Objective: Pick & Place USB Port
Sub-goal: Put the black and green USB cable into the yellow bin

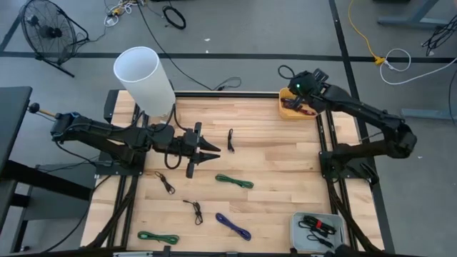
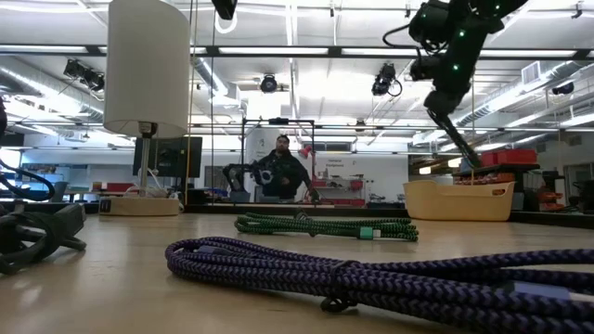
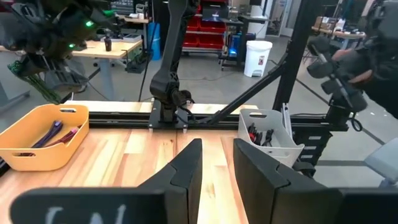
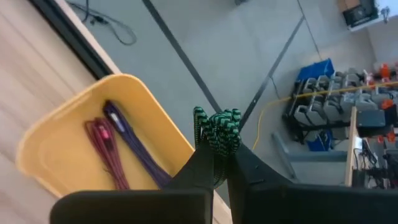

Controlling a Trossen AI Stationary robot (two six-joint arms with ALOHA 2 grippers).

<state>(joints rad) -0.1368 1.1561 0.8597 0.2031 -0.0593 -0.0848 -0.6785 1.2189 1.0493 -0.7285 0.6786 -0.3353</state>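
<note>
My right gripper (image 4: 221, 154) is shut on a bunched green braided cable (image 4: 217, 132) and hangs over the yellow bin (image 1: 291, 113) at the table's far right corner. That bin (image 4: 59, 143) holds a red cable (image 4: 107, 149) and a purple cable (image 4: 134, 146). My left gripper (image 1: 206, 151) is open above the wood table's middle left and touches nothing. Loose on the table lie a green cable (image 1: 234, 181), a purple cable (image 1: 233, 226), another green one (image 1: 157, 236) and several black ones (image 1: 230, 139). My right gripper pinches the green cable's bunched loops (image 4: 214, 146) between its two fingers. The bundle sticks out past the fingertips. The fingers slant down from above the bin, and the cable is lifted clear of the bin and the table.
A grey bin (image 1: 318, 230) with cables sits at the near right corner. A tall white cylinder (image 1: 143, 77) stands at the far left edge, close to my left arm. A person (image 2: 281, 172) stands in the room beyond the table. Bare wood lies between the loose cables.
</note>
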